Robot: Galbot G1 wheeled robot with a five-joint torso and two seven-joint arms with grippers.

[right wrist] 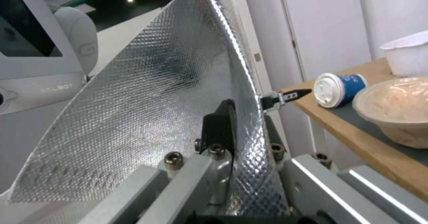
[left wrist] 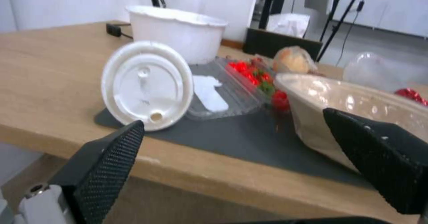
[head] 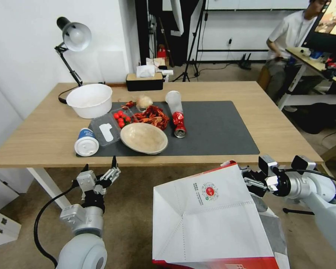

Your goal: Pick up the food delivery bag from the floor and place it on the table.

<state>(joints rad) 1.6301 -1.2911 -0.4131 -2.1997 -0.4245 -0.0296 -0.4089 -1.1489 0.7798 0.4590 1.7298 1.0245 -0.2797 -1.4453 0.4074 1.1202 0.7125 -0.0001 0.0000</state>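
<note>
The food delivery bag [head: 212, 216], white with a red base and a round red logo, hangs tilted in front of the table [head: 37, 138], over the floor [head: 130, 209]. Its bottom runs past the head view's lower edge. My right gripper [head: 252, 181] is shut on the bag's upper rim. In the right wrist view the rim's silver foil lining [right wrist: 147, 93] passes between the fingers [right wrist: 220, 123]. My left gripper [head: 99, 170] stands open just below the table's front edge, its mesh-faced fingers [left wrist: 107, 157] wide apart with nothing between them.
On the left half of the dark grey mat [head: 220, 130] lie a tipped coffee cup [head: 86, 142], a clear box of tomatoes [head: 110, 125], a beige bowl [head: 143, 138], crayfish [head: 151, 116] and a red can [head: 179, 125]. A white bowl [head: 89, 100], a lamp [head: 72, 37] and a tissue box [head: 144, 80] stand behind.
</note>
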